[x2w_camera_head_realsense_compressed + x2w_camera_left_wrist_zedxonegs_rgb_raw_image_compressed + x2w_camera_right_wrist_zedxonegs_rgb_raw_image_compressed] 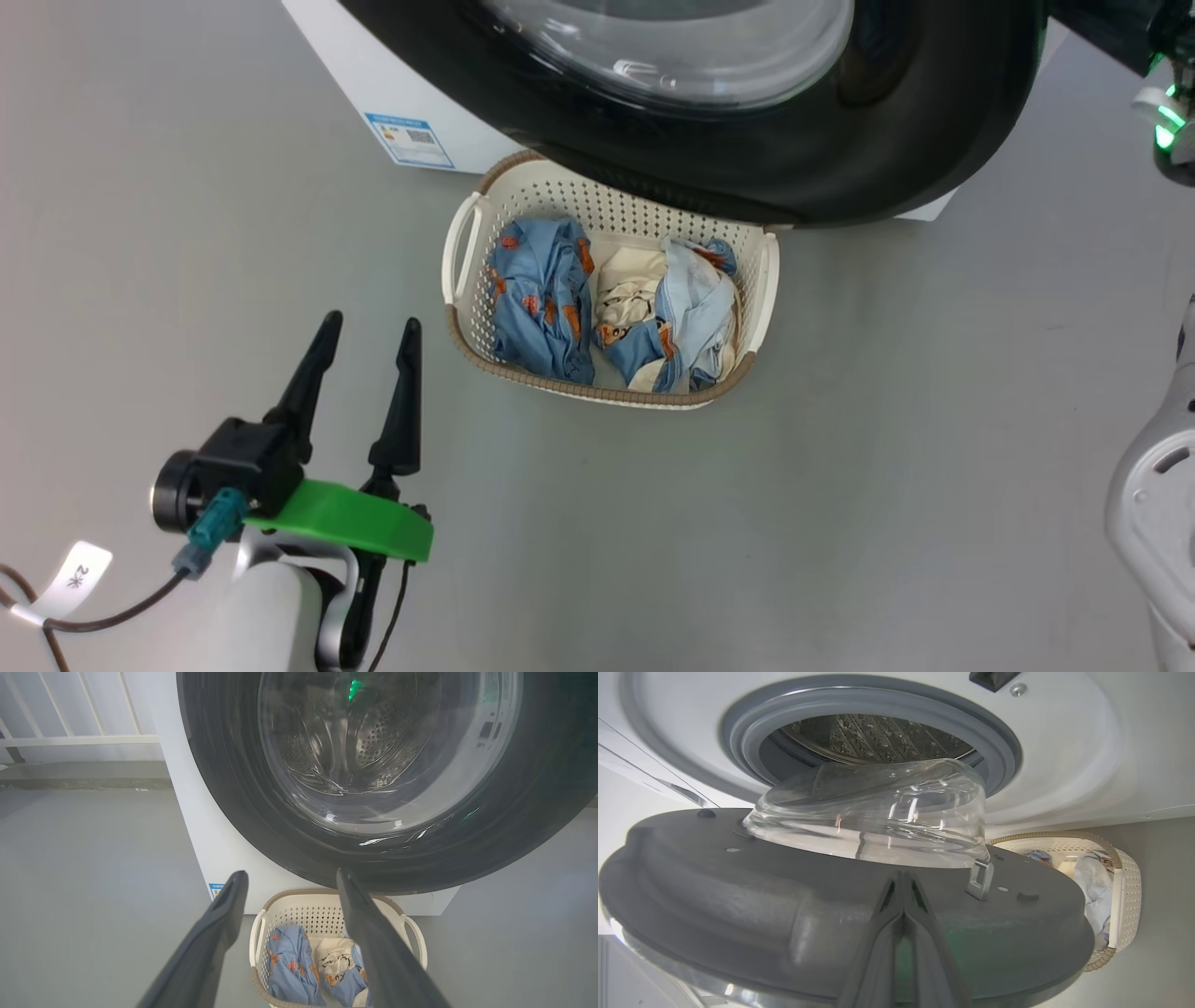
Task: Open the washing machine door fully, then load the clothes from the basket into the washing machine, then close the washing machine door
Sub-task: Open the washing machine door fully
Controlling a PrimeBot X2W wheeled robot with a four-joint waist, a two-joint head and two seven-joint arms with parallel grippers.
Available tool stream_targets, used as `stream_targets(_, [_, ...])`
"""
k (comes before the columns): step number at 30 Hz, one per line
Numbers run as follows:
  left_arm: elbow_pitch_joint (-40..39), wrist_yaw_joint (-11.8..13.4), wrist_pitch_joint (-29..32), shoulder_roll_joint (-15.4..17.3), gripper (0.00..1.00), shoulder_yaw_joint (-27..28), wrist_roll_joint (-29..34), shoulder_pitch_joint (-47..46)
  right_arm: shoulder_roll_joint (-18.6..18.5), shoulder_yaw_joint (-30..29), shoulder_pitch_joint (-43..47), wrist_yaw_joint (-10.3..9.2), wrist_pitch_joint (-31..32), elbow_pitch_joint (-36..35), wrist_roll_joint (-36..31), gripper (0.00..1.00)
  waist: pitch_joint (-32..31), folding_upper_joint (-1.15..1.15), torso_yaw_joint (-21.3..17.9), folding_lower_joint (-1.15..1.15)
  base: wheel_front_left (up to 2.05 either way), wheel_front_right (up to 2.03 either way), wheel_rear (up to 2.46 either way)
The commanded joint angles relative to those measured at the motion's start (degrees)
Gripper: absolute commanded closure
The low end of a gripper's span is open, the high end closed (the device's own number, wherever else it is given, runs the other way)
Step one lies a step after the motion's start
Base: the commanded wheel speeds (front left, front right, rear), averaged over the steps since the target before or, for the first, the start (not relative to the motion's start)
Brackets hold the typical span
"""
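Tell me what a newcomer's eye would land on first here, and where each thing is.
The washing machine door, glossy black around a clear glass bowl, dominates the top of the head view, partly open and overhanging the basket. The basket sits on the floor before the washing machine, holding the clothes, blue with orange print, pale blue and cream. The left gripper hovers open at lower left.

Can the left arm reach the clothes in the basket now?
Probably yes. Its jaws stand open near the basket, and the door overhangs only the far rim, so the clothes lie uncovered.
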Motion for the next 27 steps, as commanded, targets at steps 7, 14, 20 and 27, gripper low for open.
stream_targets(7, [-1.4, -0.3, -0.4, 1.6, 0.00, 2.5, 0.6, 1.0, 1.3, 4.3, 2.2, 0.09, 2.5, -1.8, 4.5, 1.00, -1.0, 0.00, -0.4, 0.00, 0.00, 0.00, 0.00])
stream_targets(14, [-1.3, -0.3, -0.4, 1.6, 0.00, 2.8, 0.8, 1.5, 1.3, 8.6, 5.9, 0.09, 4.7, -2.2, 8.8, 1.00, -2.2, 0.00, -0.4, 0.00, 0.00, 0.00, 0.00])
stream_targets(20, [-1.3, -0.4, -0.4, 1.6, 0.00, 3.0, 1.0, 1.8, 1.3, 13.2, 9.0, 0.09, 7.0, -3.0, 13.9, 1.00, -2.9, 0.00, -0.7, 0.00, 0.00, 0.00, 0.00])
stream_targets(27, [-1.2, -0.7, -0.4, 1.6, 0.00, 3.4, 1.4, 2.4, 1.3, 20.6, 13.8, 0.09, 8.6, -5.4, 21.2, 1.00, -4.1, 0.00, -1.3, 0.00, 0.00, 0.00, 0.00])
